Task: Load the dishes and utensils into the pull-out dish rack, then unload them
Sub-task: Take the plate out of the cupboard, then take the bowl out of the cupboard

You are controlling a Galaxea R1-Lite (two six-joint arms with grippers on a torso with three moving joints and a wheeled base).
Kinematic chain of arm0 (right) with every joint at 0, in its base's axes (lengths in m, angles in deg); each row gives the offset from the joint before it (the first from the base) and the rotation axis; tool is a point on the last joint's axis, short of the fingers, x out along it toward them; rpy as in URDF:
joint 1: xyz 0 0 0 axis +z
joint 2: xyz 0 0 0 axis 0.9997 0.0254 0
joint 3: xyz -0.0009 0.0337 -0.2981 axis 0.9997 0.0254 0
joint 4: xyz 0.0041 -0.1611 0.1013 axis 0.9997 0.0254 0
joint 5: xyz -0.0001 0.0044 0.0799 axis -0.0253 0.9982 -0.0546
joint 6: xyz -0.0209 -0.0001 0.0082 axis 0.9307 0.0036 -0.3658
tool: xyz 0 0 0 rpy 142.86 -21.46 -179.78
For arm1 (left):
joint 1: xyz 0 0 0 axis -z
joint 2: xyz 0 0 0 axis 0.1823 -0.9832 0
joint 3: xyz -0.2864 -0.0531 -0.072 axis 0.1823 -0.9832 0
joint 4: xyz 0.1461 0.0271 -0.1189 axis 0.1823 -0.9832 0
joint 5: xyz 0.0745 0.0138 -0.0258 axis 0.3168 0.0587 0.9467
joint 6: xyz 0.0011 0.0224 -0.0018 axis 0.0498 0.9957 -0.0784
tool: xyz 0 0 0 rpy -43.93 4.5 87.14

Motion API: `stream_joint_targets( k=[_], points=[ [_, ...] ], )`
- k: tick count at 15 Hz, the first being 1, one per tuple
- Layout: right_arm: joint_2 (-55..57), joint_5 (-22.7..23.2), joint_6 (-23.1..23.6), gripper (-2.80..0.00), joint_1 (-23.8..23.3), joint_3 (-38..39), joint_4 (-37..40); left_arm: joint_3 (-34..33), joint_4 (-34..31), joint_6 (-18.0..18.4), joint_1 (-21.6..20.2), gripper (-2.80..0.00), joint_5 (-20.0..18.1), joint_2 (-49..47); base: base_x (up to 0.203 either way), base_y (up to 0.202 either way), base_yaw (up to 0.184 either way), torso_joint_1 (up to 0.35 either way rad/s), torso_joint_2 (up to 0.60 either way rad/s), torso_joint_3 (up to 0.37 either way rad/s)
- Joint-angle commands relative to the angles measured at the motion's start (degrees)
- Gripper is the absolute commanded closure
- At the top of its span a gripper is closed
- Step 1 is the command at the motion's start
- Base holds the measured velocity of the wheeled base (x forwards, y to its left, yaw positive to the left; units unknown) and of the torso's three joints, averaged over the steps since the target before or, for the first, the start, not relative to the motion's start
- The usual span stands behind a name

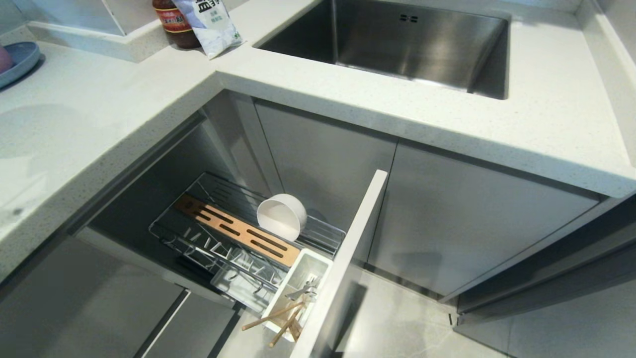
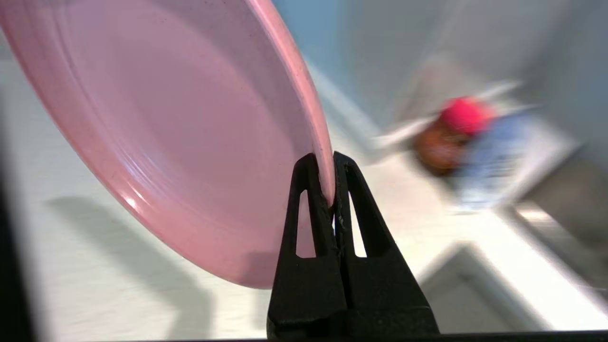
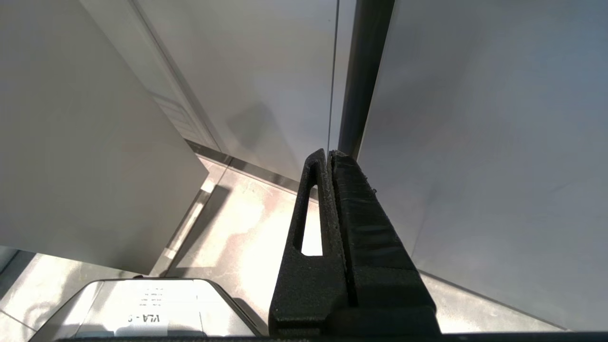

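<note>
Left gripper (image 2: 332, 164) clamped the pink plate (image 2: 190, 133) by its rim, edge-on for a rack (image 1: 238, 233) slot. Right gripper (image 3: 330, 156) parked, closed empty.

A white pouch (image 1: 211, 22) at about eleven o'clock on the counter (image 1: 99, 114) in the head view carries large dark Chinese characters, cut off by the frame edge, with smaller lines under them too fine to read. Just beside it, a jar (image 1: 174, 22) wears a red label whose print is illegible. In the right wrist view, a white label (image 3: 147, 316) at seven o'clock shows upside-down print, possibly "VLA".
</note>
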Motion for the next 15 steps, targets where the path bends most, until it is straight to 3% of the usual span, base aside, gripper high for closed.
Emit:
stream_joint_targets(
  k=[1,5,8,15],
  points=[
    [-0.1,0.0,0.0,0.0,0.0,0.1,0.0,-1.7,-0.1,3.4,-4.0,0.0,1.5,-2.6,0.0,0.0,0.0,0.0,0.0,0.0],
    [-0.1,0.0,0.0,0.0,0.0,0.1,0.0,-1.6,-3.7,6.8,-8.5,0.0,2.5,-6.3,0.0,0.0,0.0,0.0,0.0,0.0],
    [-0.1,0.0,0.0,0.0,0.0,0.1,0.0,-1.4,-9.6,12.2,-8.2,0.0,2.2,-8.2,0.0,0.0,0.0,0.0,0.0,0.0],
    [-0.1,0.0,0.0,0.0,0.0,0.1,0.0,0.3,-23.6,17.0,-5.6,0.0,2.5,-11.6,0.0,0.0,0.0,0.0,0.0,0.0]
  ],
)
